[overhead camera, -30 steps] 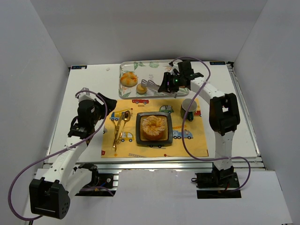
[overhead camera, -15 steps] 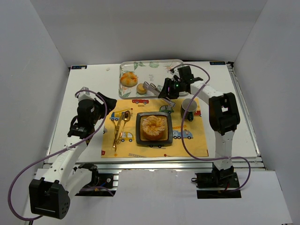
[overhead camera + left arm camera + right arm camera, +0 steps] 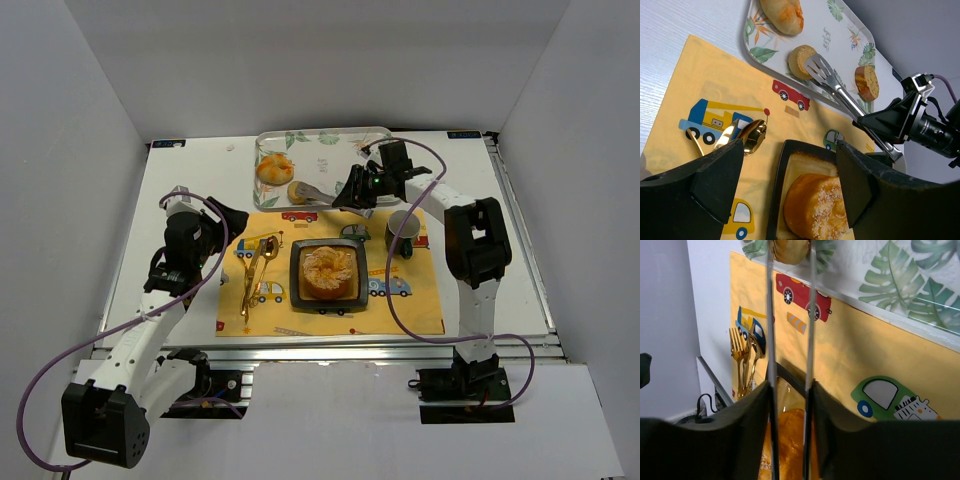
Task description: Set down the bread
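Right gripper [image 3: 358, 188]: clenched on the handles of the tongs [image 3: 322, 190]. In the right wrist view both fingers are seen pressed against the outside of the two tong arms.

Left gripper [image 3: 225, 220]: released, jaws wide apart, nothing between them. It is held over the left part of the yellow placemat [image 3: 425, 300], above the gold cutlery [image 3: 255, 268].

Bread: a small round slice [image 3: 298, 190] is found on the leaf-patterned tray [image 3: 330, 140], near its front rim, just beside a larger roll [image 3: 274, 168]. In the right wrist view the slice [image 3: 790, 249] is seen between the two tong blades. Whether it is pinched firmly, or lifted off the tray, cannot be told.

Key relation: the slice lies straight ahead of the right gripper, at the far end of the tongs. The long axis of the tongs runs from the gripper towards the robot's left, roughly along the tray's front rim. The right arm is the one coupled to the bread. The left gripper is well apart from it, on the left side of the mat.

The black plate [image 3: 296, 272], with a bun [image 3: 328, 270] on it, lies nearer the arm bases than the slice. If the plate is the target (not stated in the task), a pull towards the bases is judged to be needed, with the squeeze maintained.
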